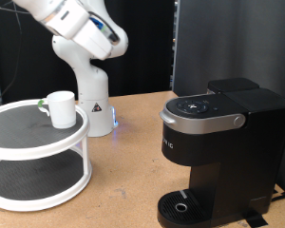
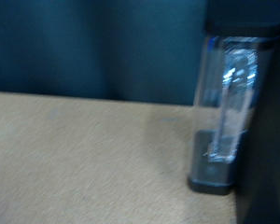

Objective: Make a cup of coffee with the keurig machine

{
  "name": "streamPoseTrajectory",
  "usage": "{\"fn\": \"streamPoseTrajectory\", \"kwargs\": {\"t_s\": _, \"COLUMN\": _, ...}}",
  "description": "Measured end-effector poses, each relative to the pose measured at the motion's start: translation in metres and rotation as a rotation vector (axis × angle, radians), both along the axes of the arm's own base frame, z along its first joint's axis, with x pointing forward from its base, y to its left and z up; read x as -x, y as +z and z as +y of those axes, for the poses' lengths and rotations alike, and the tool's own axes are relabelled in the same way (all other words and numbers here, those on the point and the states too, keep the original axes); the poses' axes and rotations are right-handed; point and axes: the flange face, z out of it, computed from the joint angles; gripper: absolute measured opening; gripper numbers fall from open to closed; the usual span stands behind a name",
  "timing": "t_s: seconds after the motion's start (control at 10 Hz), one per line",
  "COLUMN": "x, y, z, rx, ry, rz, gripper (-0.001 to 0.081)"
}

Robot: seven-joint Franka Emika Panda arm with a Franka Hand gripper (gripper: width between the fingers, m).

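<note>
We see a light brown wooden worktop (image 1: 133, 166) filling the lower part of the exterior view. Behind its far edge hangs a dark curtain (image 1: 147, 47), with a grey panel (image 1: 233, 38) beside it toward the right. The lighting is even and soft.

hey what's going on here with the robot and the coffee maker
Nothing is being handled right now. The white cup sits on the top tier of a round white stand at the exterior view's left. The black coffee maker stands at the right, lid closed, nothing on its drip tray. The arm is raised; its gripper is in view.
</note>
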Motion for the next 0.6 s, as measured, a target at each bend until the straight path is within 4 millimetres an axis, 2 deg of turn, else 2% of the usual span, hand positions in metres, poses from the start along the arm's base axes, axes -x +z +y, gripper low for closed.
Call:
{"fn": "streamPoseTrajectory", "kwargs": {"t_s": 0.2, "x": 0.017, "y": 0.001, "z": -0.022, "rx": -0.069, "ry": -0.055, "rz": -0.043, "gripper": 0.0004}}
{"fn": "streamPoseTrajectory", "kwargs": {"t_s": 0.3, "x": 0.024, "y": 0.002, "z": -0.026, "rx": -0.09, "ry": -0.045, "rz": -0.055, "gripper": 0.0004}}
{"fn": "streamPoseTrajectory", "kwargs": {"t_s": 0.4, "x": 0.023, "y": 0.002, "z": -0.026, "rx": -0.086, "ry": -0.049, "rz": -0.05, "gripper": 0.0004}}
{"fn": "streamPoseTrajectory", "kwargs": {"t_s": 0.6, "x": 0.021, "y": 0.0, "z": -0.03, "rx": -0.119, "ry": -0.188, "rz": -0.035, "gripper": 0.0004}}
